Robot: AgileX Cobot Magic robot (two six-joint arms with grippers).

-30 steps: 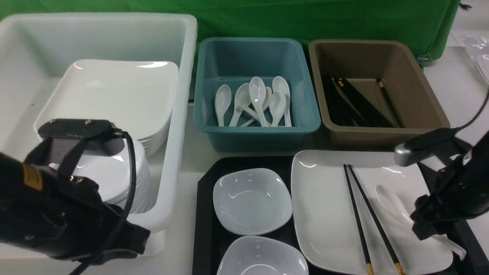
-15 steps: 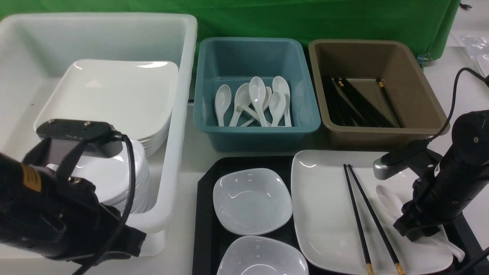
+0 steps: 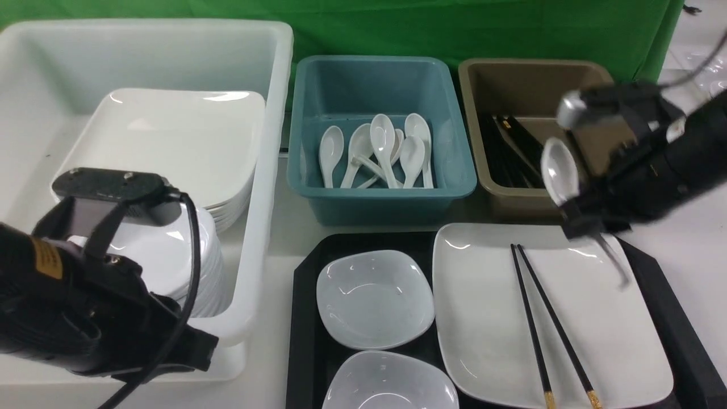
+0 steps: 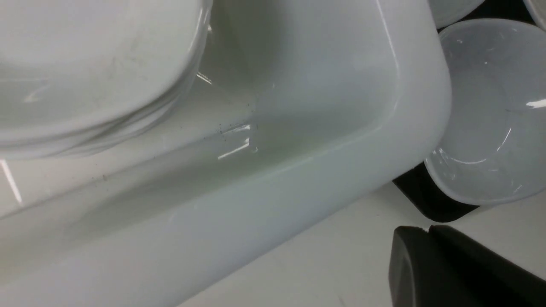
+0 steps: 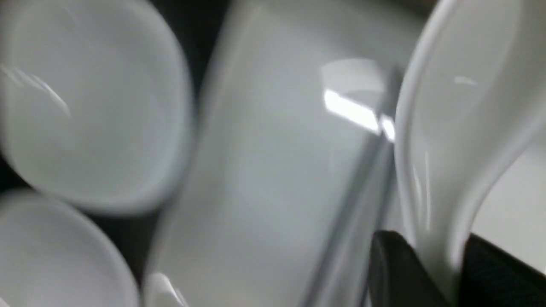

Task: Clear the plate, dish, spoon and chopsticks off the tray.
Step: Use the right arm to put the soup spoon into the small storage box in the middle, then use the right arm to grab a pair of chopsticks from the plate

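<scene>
Right gripper [image 3: 576,217] clamps the glossy white spoon [image 3: 559,169] by its handle, bowl up

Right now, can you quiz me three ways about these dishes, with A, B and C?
1. Where does the loose pair of chopsticks lie? A on the plate; B on the floor; C in a cup.
2. What colour is the tub of spoons? A brown; B teal; C white.
3. What is the right gripper doing? A hanging open; B holding the spoon; C holding a cup.

Answers: A, both sticks rest across the plate. B, its walls are teal. B, its fingers pinch the spoon's handle in the air.
</scene>
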